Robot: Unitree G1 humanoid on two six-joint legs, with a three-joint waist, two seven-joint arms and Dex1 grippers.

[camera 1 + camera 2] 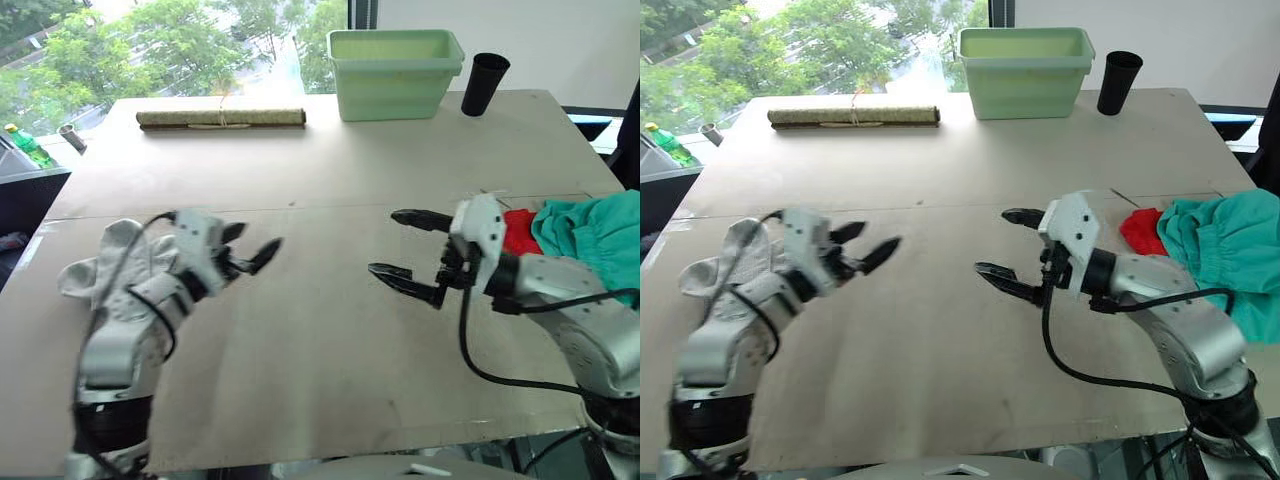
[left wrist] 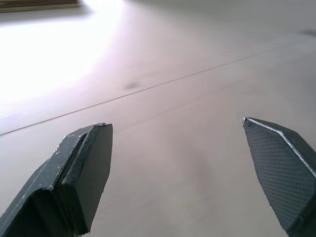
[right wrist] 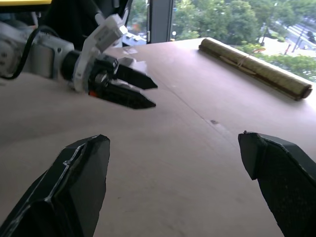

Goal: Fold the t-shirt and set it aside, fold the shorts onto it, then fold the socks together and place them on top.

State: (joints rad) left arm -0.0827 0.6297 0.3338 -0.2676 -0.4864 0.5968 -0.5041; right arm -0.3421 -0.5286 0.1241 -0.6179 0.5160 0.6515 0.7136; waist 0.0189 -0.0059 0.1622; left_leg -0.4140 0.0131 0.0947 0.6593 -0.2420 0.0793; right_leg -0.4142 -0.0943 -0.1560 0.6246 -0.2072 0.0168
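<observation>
The t-shirt (image 1: 1142,229) shows as a small red patch at the tabletop's (image 1: 940,330) right edge, mostly buried under the shorts (image 1: 1225,250); in the left eye view the right gripper also covers part of it. The shorts are a rumpled teal heap with a gathered waistband, cut off by the frame on the right. The socks (image 1: 105,258) lie in a pale grey-white bunch near the left edge, partly hidden behind the left arm.

The left gripper (image 1: 250,252) hovers over bare tabletop just beside the socks, fingers spread apart and empty, aimed toward the middle. The right gripper (image 1: 1012,248) faces it from beside the t-shirt, fingers released wide, holding nothing.

At the far edge sit a rolled mat (image 1: 221,119), a green bin (image 1: 393,73) and a black cup (image 1: 484,84).
</observation>
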